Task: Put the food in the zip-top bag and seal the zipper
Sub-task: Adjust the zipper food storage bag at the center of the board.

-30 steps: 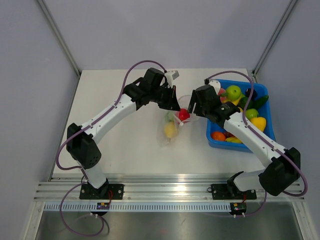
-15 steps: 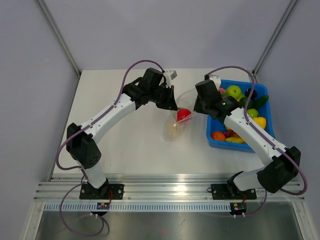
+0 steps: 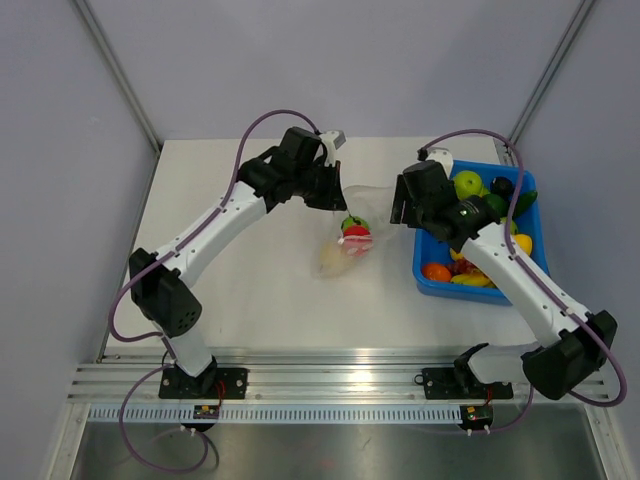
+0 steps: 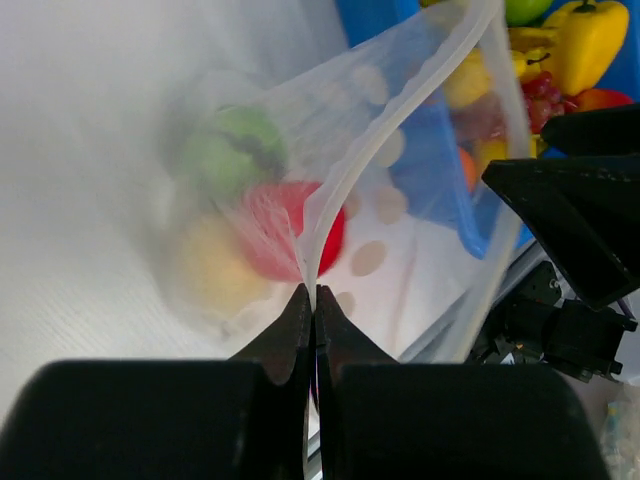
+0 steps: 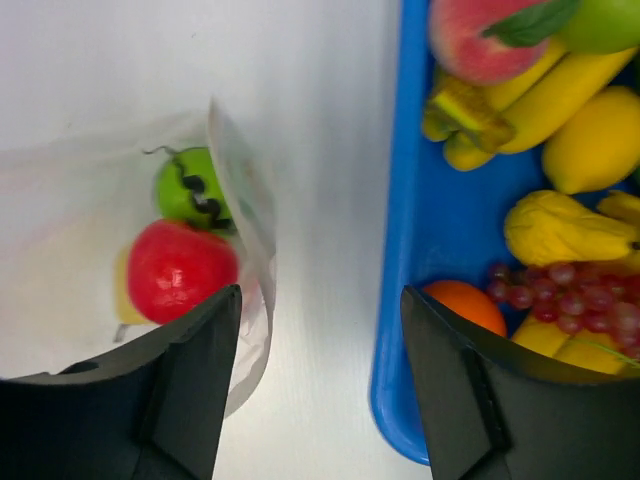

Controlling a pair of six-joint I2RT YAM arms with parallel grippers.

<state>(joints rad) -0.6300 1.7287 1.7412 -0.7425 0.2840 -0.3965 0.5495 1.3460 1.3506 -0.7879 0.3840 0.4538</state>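
Observation:
The clear zip-top bag [image 3: 350, 235] hangs mid-table with a green fruit [image 3: 352, 222], a red fruit [image 3: 357, 234] and a pale yellow fruit [image 3: 333, 260] inside. My left gripper [image 3: 333, 196] is shut on the bag's zipper edge [image 4: 350, 160] and holds the mouth up; the fruits show through the plastic in the left wrist view [image 4: 290, 225]. My right gripper [image 3: 402, 208] is open and empty, between the bag and the blue bin. In the right wrist view the green fruit [image 5: 190, 187] and red fruit [image 5: 180, 268] lie in the bag [image 5: 245, 200].
A blue bin [image 3: 425, 278] at the right holds more food: green apple [image 3: 467, 184], yellow pepper [image 3: 520, 243], orange [image 3: 436, 271], bananas, grapes. Its left wall [image 5: 395, 250] stands close beside my right gripper. The table's far edge and frame posts lie behind.
My right gripper has drawn back up and right from the bag's mouth, leaving the green fruit inside. My left gripper moved slightly left with the bag, which now hangs lower.

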